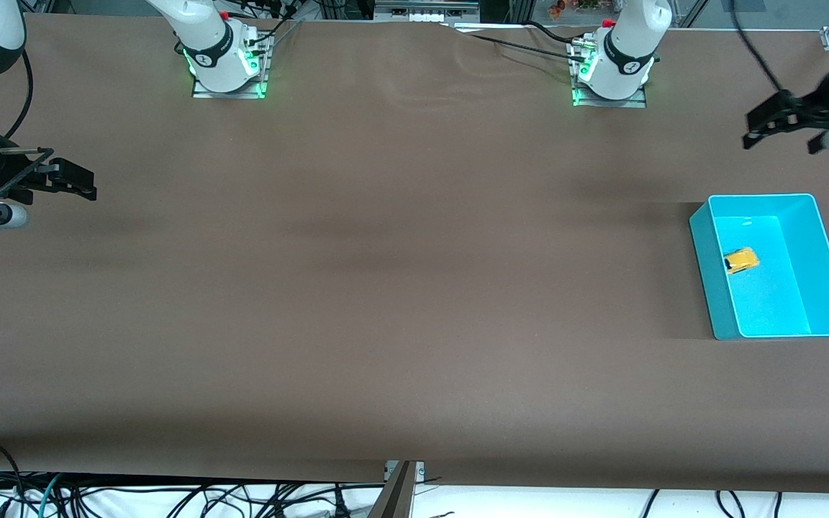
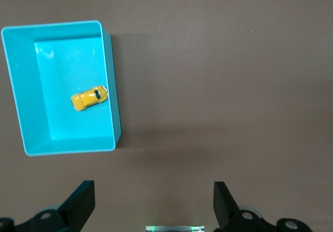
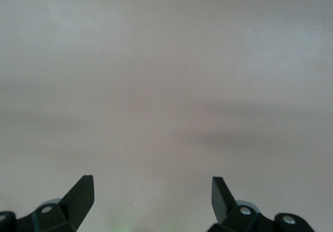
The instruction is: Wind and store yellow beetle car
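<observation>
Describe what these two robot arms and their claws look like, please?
Both arms are glossy white with black joint bands, standing on metal base plates lit green, black cables trailing off. The left gripper and right gripper are black, each with two flat, wedge-tipped fingers; the right wrist also shows a silvery metal cylinder.

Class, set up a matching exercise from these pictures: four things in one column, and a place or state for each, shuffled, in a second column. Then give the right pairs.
Things
1. yellow beetle car
2. turquoise bin
3. left gripper
4. right gripper

Places or states
A. open, up over the brown table at the right arm's end
B. lying on the bin's floor
C. open, over the table near the bin
D. standing on the table at the left arm's end

Pairs: 1-B, 2-D, 3-C, 4-A
</observation>
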You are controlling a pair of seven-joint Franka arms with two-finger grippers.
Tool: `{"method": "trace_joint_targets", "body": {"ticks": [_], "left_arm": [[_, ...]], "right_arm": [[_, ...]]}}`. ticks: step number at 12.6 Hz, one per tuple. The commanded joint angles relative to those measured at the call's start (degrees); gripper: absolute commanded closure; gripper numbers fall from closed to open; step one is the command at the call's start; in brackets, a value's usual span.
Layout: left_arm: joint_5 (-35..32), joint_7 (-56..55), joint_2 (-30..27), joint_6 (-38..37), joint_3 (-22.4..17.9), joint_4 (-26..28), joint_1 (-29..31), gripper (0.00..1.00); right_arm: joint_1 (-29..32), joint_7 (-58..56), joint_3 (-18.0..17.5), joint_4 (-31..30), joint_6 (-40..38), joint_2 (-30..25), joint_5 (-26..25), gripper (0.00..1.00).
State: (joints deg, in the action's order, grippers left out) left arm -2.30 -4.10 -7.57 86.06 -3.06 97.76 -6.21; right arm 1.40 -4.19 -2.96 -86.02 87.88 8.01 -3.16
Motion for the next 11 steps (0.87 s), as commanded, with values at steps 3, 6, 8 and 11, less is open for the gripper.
{"method": "trace_joint_targets", "body": {"ticks": [3,6,8,11], "left_arm": [[-2.3,-8.2,2.3,-3.7,2.9,-4.2,1.1,0.00],[-1.8,-7.9,2.6,-3.5,2.8,-4.2,2.2,0.00],[-1.5,-7.9,3.2,-3.3,2.9,-4.4,4.2,0.00],[-1.3,-7.9,3.5,-3.3,2.8,-4.4,4.9,0.00]], "right_arm": [[0.2,0.8,-0.4,1.1,0.1,0.4,-0.1,0.00],[0.3,0.8,-0.3,1.1,0.0,0.4,-0.1,0.00],[0.4,0.8,-0.3,1.2,0.1,0.5,-0.2,0.00],[0.4,0.8,-0.3,1.1,0.1,0.6,-0.1,0.00]]}}
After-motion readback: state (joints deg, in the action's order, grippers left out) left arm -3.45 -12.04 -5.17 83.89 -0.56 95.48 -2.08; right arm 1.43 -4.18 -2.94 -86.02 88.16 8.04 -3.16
